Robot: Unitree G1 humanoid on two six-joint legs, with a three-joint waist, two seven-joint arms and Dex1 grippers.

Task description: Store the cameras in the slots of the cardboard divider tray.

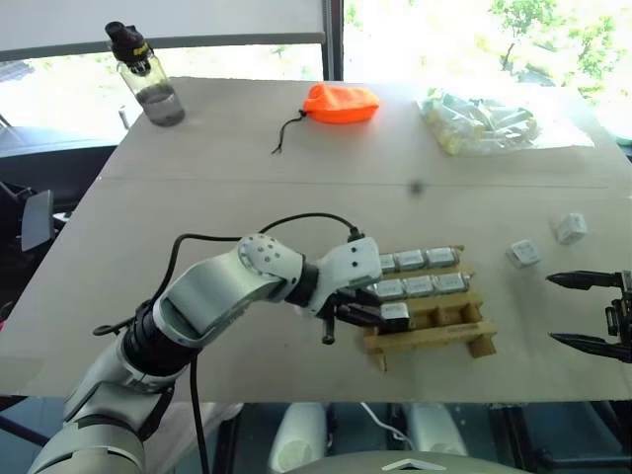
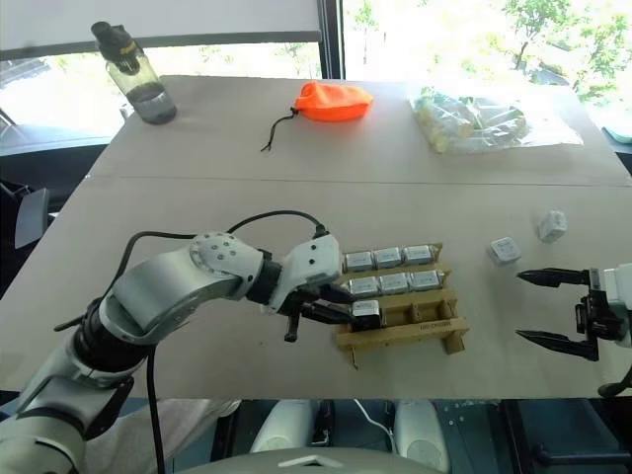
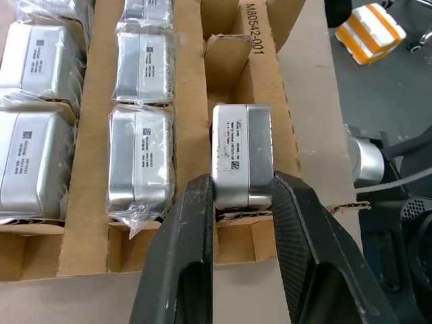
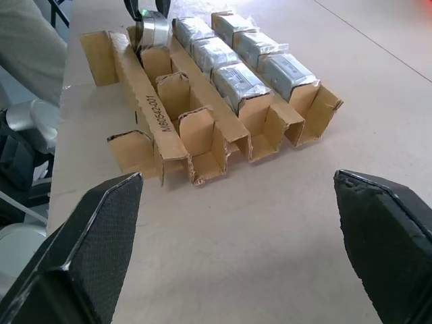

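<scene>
The cardboard divider tray [image 1: 434, 337] lies near the table's front edge. Its far and middle rows each hold three wrapped silvery cameras [image 1: 409, 260]. My left gripper [image 1: 381, 315] is shut on another camera [image 3: 241, 152], a silvery block with a printed label. It holds that block low in the leftmost slot of the near row, and the two slots to its right stand empty [image 4: 202, 131]. Two loose cameras [image 1: 523, 253] [image 1: 570, 228] rest on the table to the right of the tray. My right gripper [image 1: 591, 311] hangs open beside the tray's right end, nothing between its fingers.
At the back of the table stand a water bottle [image 1: 148, 75], an orange pouch [image 1: 339, 102] with a black cord, and a clear bag of pale tubes [image 1: 479, 120]. The table's front edge [image 1: 395, 400] runs just below the tray.
</scene>
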